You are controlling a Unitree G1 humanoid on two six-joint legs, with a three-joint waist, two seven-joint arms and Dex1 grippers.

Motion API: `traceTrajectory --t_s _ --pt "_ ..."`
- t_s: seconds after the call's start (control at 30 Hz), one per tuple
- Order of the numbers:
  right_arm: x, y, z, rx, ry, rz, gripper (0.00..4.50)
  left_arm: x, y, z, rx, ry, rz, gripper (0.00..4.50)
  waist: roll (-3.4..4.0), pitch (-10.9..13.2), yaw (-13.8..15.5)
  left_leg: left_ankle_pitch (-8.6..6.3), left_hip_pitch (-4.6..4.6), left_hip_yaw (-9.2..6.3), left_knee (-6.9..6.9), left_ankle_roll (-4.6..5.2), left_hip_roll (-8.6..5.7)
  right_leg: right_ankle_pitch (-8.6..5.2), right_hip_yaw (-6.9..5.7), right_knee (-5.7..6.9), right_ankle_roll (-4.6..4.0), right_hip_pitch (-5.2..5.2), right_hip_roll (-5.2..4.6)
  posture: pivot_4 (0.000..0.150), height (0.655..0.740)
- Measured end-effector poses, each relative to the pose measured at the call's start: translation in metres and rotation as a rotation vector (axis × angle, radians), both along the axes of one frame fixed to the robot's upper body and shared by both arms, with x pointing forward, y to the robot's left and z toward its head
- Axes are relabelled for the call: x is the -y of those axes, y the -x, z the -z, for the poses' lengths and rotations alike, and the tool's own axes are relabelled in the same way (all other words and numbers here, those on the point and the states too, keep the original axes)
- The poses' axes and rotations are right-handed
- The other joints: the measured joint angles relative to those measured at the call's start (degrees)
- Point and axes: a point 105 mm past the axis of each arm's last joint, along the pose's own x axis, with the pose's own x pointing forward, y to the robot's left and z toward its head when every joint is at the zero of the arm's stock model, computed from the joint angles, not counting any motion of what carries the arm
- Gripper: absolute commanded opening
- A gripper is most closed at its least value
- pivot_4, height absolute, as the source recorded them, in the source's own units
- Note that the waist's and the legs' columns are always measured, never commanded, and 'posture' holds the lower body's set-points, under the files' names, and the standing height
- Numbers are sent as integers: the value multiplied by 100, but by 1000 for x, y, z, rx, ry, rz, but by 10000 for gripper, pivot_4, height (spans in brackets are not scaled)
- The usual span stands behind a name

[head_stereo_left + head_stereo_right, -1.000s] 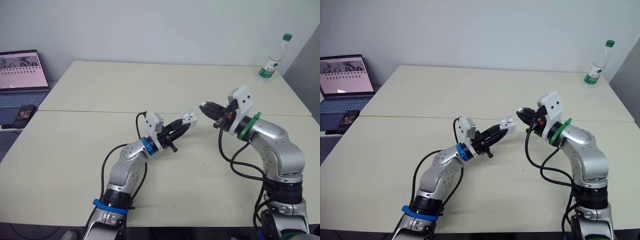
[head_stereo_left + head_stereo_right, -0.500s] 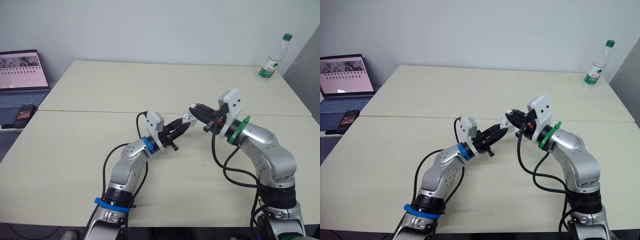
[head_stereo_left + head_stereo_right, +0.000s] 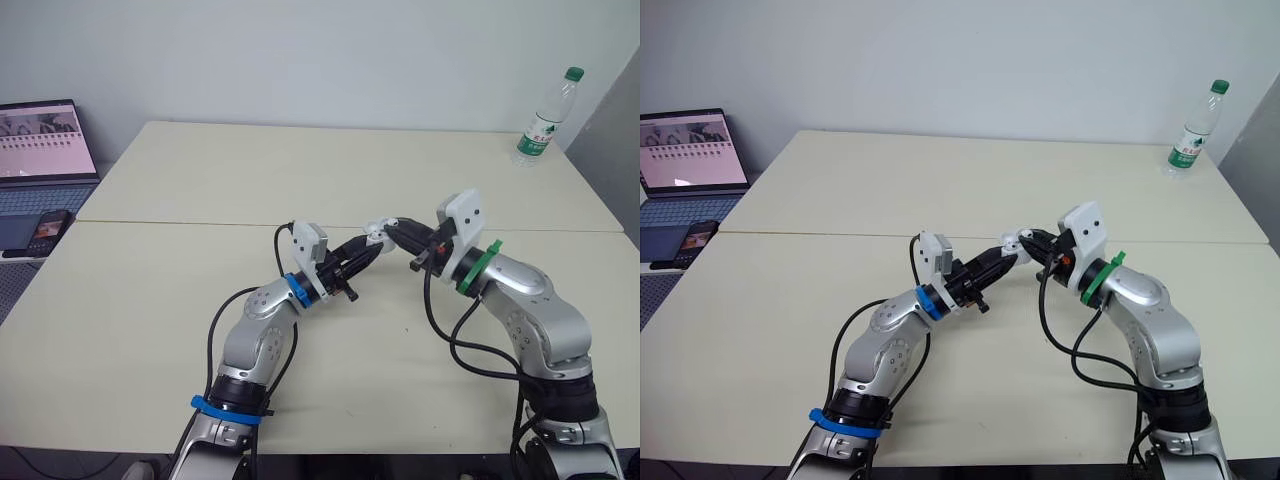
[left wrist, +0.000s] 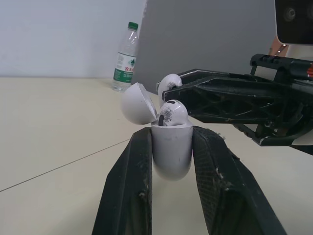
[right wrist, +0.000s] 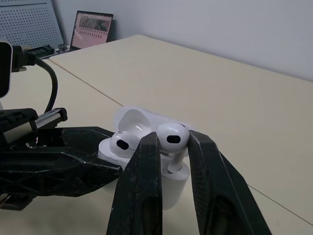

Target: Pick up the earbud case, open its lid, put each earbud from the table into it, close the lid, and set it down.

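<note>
My left gripper (image 4: 171,161) is shut on the white earbud case (image 4: 170,147), held above the table with its lid (image 4: 138,104) tipped open. One earbud (image 4: 172,112) sits in the case. My right gripper (image 5: 172,147) is shut on a second white earbud (image 5: 171,137), whose stem reaches down into the case (image 5: 161,183) beside the seated earbud (image 5: 122,142). In the head views the two grippers meet tip to tip at the case (image 3: 375,236) over the table's middle, left gripper (image 3: 366,250) from the left, right gripper (image 3: 392,229) from the right.
A plastic water bottle (image 3: 545,118) stands at the table's far right corner. An open laptop (image 3: 45,145) and a phone (image 3: 45,231) sit off the table's left side. A seam (image 3: 180,223) between two tabletops runs across behind the arms.
My right gripper has carried the earbud down and left onto the open case. The left gripper has stayed nearly still with the case.
</note>
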Motion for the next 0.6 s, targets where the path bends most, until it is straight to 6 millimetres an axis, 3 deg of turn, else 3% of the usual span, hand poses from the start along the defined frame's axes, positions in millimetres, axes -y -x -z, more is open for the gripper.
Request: traceTrajectory --t_s 0.23,0.6 --pt "0 0 1 -1 10 0 3980 0 0 0 1 1 3 8352 0 0 0 0 0 0 0 0 0 0 0 0 0 0 0 1500 7362" --pt "3 0 -1 18 22 0 42439 -5 -1 -1 2 6 -12 8352 0 0 0 0 -1 -1 -1 0 0 -1 0 -2 1 0 0 1500 7362"
